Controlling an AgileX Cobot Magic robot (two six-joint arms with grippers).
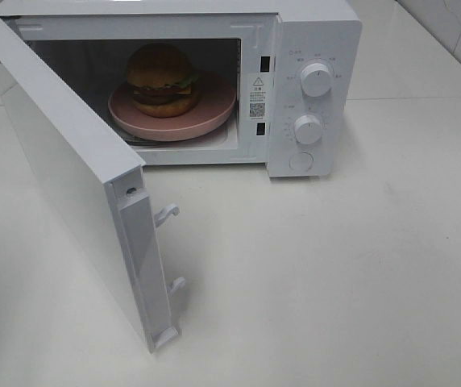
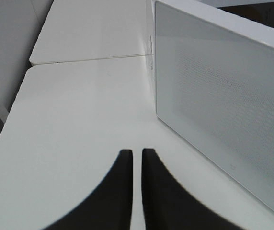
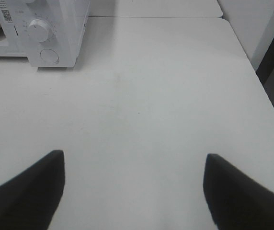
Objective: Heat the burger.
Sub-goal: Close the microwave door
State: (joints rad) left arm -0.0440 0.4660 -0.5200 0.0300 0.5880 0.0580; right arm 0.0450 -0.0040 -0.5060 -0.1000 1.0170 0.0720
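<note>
Burger (image 1: 161,78): inside the microwave (image 1: 311,32), sitting toward 10 o'clock on the pink plate (image 1: 214,113), in place for heating.
Door (image 1: 61,185): wide open toward 7 o'clock, leaving the chamber exposed; shutting it looks like the step due.
Left claw (image 2: 137,158): pressed together, pinching nothing, beside the door's outer face, probably so it can push with a blunt tip.
Right claw (image 3: 133,158): spread, empty, well apart from the knobs (image 1: 317,79) at the burger's 3 o'clock.
Table (image 1: 335,266): white, smooth, faintly glossy.
Room: pale wall at 1 o'clock.
</note>
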